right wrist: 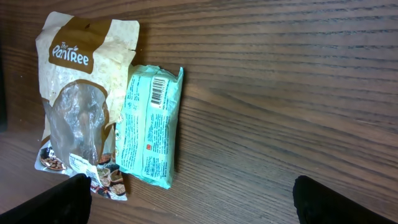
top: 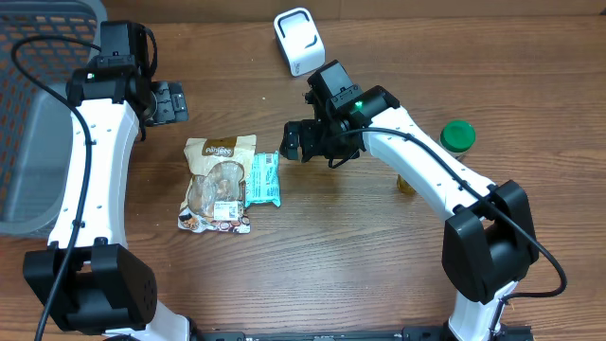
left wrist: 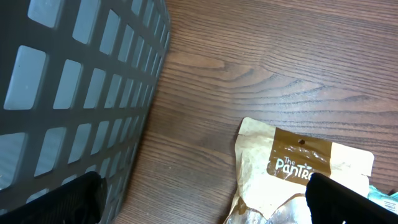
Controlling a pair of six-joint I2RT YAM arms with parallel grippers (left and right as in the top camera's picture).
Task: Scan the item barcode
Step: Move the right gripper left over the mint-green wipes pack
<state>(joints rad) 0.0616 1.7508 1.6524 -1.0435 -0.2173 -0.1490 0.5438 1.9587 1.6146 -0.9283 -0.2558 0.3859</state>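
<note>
A teal packet [top: 265,180] lies flat on the wooden table, its barcode [right wrist: 160,92] facing up. Its left edge rests against a tan and clear Pantree snack bag [top: 218,185]. In the right wrist view the packet [right wrist: 149,127] and bag [right wrist: 81,93] lie ahead of my open right gripper [right wrist: 193,208], which holds nothing. From overhead, that gripper [top: 294,142] hovers just right of and above the packet. My left gripper [top: 169,101] is open and empty, up and left of the bag [left wrist: 298,168]. A white scanner [top: 298,40] stands at the table's far edge.
A grey plastic basket [top: 28,123] fills the left side, and its wall [left wrist: 68,93] is close to my left gripper. A green-lidded jar [top: 458,135] stands at the right, with a small yellowish thing [top: 407,183] partly hidden under the right arm.
</note>
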